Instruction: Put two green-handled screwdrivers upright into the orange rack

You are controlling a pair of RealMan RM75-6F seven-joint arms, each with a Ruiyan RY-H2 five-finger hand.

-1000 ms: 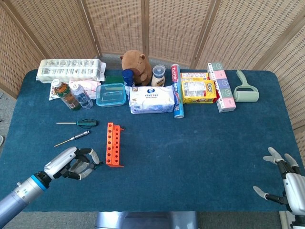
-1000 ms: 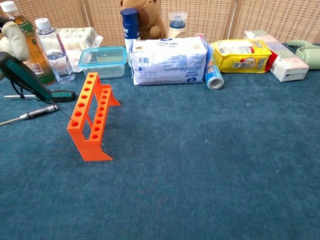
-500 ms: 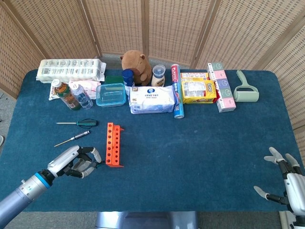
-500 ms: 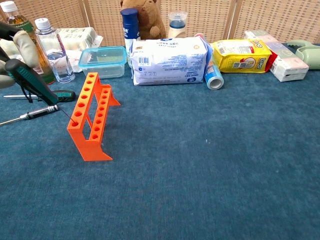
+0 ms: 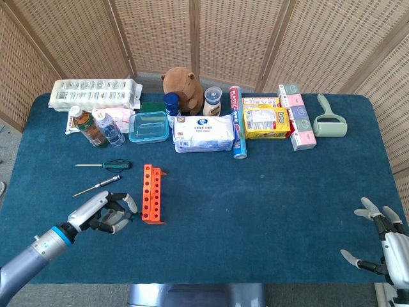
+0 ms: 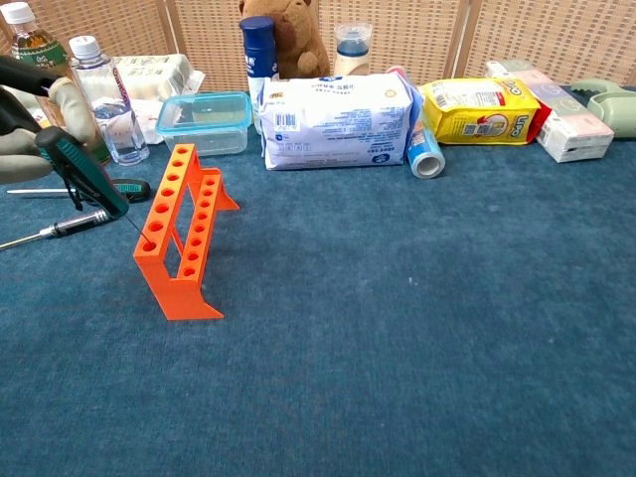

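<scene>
The orange rack [image 5: 152,193] [image 6: 180,231] stands left of the table's middle. My left hand [image 5: 105,213] [image 6: 28,119] holds a green-handled screwdriver [image 6: 91,178] tilted, its thin tip pointing down into a front hole of the rack. A second green-handled screwdriver [image 5: 106,165] [image 6: 123,188] lies flat behind the hand. A thin black-handled driver [image 5: 97,186] [image 6: 58,229] lies beside it. My right hand [image 5: 383,246] hovers open above the table's near right edge, holding nothing.
Along the back stand two bottles [image 5: 89,126], a blue-lidded box [image 5: 148,126], a wipes pack [image 5: 203,133], a plush toy [image 5: 182,86], a yellow packet [image 5: 266,121], boxes [image 5: 298,117] and a lint roller [image 5: 328,120]. Blue cloth [image 5: 268,198] stretches right of the rack.
My left hand has moved right, toward the rack, and tipped the held screwdriver steeper, its tip staying at the rack's front hole. The right hand has not moved.
</scene>
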